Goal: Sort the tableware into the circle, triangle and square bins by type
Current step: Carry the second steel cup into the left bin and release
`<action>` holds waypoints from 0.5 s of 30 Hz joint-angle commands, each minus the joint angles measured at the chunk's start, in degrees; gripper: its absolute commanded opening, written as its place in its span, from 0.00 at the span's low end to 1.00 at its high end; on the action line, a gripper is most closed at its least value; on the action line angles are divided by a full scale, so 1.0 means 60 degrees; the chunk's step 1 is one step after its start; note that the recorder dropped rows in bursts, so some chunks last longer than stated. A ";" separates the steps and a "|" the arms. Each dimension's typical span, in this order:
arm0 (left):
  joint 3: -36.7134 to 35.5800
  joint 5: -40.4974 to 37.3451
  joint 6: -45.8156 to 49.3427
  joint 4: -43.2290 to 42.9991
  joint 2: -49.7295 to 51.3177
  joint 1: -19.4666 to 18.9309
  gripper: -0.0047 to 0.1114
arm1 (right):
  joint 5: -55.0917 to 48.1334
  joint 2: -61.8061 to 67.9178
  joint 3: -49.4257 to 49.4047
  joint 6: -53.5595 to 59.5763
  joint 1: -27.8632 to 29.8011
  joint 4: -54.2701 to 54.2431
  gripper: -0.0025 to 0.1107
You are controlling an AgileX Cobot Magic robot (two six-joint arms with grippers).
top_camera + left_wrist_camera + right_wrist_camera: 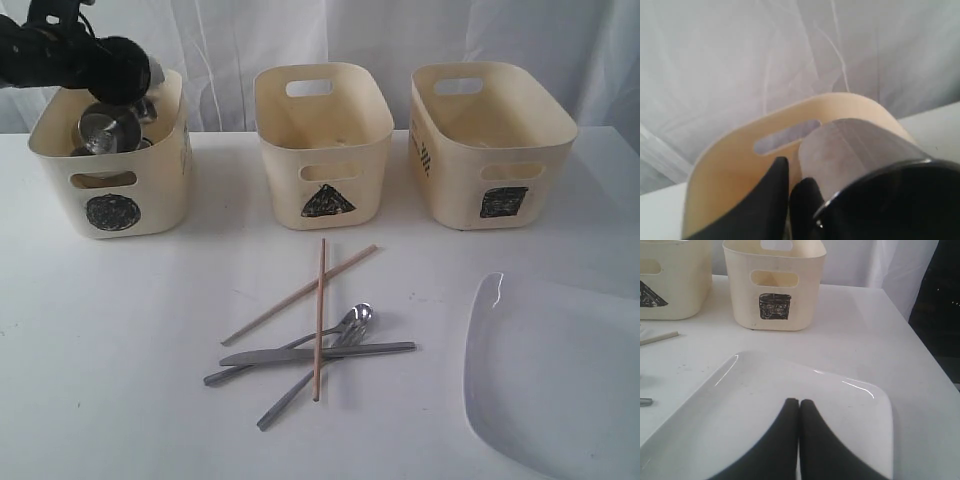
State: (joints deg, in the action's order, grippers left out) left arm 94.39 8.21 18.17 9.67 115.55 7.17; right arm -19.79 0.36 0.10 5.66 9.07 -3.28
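Above the white table (100, 350), right gripper (799, 404) was closed, empty, plate (740, 405) beneath its jaws; left gripper (794, 174) unclear, steel bowl (855, 150) beside.

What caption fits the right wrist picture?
Shut right gripper over the white plate, square bin behind.

plate (560, 390): cut by right and bottom edges
steel bowl (855, 150): blurred, cut off
circle bin (155, 195): contents partly hidden by arm (70, 55)
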 commanded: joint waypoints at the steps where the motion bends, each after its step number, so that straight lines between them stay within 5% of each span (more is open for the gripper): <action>1: 0.0073 -0.1298 -0.0075 0.0037 -0.0112 -0.0007 0.43 | 0.0024 -0.0060 -0.0017 -0.0022 0.0000 0.0042 0.02; 15: 0.0116 -0.3006 -0.0035 0.0037 -0.2471 -0.0007 0.46 | 0.0024 -0.0060 -0.0017 -0.0022 0.0000 0.0042 0.02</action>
State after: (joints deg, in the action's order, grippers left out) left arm 94.62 -5.80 18.06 9.57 105.43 7.17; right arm -19.79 0.36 0.10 5.66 9.07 -3.28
